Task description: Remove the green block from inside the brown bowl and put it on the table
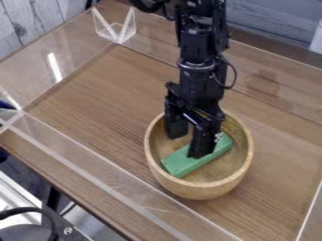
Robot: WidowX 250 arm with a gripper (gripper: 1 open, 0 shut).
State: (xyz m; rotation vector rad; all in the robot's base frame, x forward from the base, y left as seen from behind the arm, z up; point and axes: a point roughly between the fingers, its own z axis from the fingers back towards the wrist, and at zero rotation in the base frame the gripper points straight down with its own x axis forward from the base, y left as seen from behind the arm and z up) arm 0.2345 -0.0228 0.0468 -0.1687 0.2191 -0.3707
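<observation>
Green block (189,160) lies flat inside the brown bowl (239,158), slanting across the pale bottom from the near left up to the far right. The bowl sits on the surface (101,104), close to its near edge and toward the right side. Low clear walls run along the surface edges, and a small clear stand (116,26) is by the far left corner.

The black arm (199,47) comes down from above, pointing almost straight down into the bowl. Its gripper (195,132) is spread wide, with one finger over the block's middle and the other beyond its far left side. The right finger (201,139) hides part of the block. The fingers are not squeezing the block, and I cannot tell if they touch it. The block rests on the bowl's bottom.
</observation>
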